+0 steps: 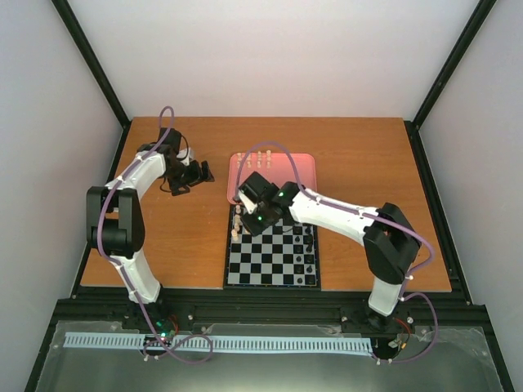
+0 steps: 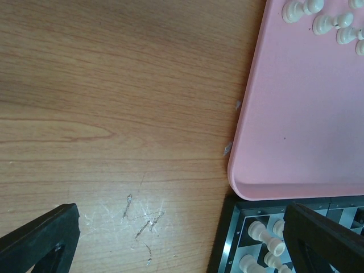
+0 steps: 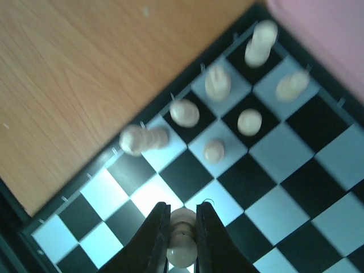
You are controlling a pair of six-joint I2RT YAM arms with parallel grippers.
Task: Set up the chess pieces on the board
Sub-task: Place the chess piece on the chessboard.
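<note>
The piece (image 3: 182,250) is small, pale and rigid, and likely very light. Its smooth, rounded shape could slip or tip, so it is best pinched low on the stem and set down straight. The right gripper (image 3: 183,219) is closed on it at the bottom centre of the right wrist view. The slim black fingers grip it from both sides over a white square of the board (image 3: 296,187). Whether its base touches that square is hard to tell from this angle.

Other pale pieces (image 3: 217,82) stand on squares toward the upper right of that view, near the corner of the board. One further left looks blurred and may be lying on its side. More wait on the pink tray (image 2: 296,114), at the upper right of the left wrist view.

In the top view the right arm stretches from its base at the lower right across to the board's upper left corner, with the wrist pointing down. The left arm is folded at the left. The left gripper (image 2: 181,227) is spread wide with nothing between its fingers, over bare table (image 2: 114,85) beside the tray.
</note>
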